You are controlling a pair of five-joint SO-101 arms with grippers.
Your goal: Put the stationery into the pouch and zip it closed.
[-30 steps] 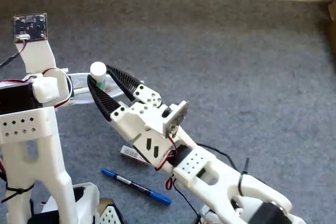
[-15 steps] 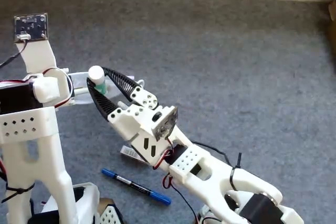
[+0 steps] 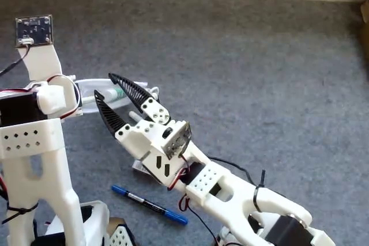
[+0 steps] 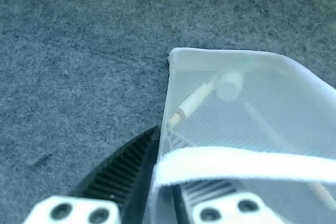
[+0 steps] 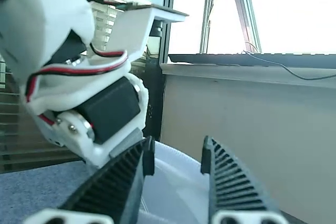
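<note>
A translucent white mesh pouch (image 3: 89,91) hangs from my left gripper (image 4: 167,157), which is shut on its zip edge beside the white left arm (image 3: 31,125). Through the mesh (image 4: 262,114) I see a white-capped glue stick (image 4: 229,85) and a thin pencil-like stick (image 4: 191,103). The glue stick (image 3: 117,93) lies inside, away from the pouch's mouth. My right gripper (image 3: 102,83) is open and empty at that mouth, its black fingers (image 5: 121,182) spread either side of the opening. A blue pen (image 3: 149,204) lies on the carpet near the front.
A small item with a barcode (image 3: 141,167) lies partly under the right arm. Grey carpet (image 3: 259,67) stretches open to the right and back. A wall and window show behind the left arm's motor (image 5: 107,108).
The right gripper held the glue stick upright over the pouch; it has since opened, let the stick drop into the pouch, and drawn back a little.
</note>
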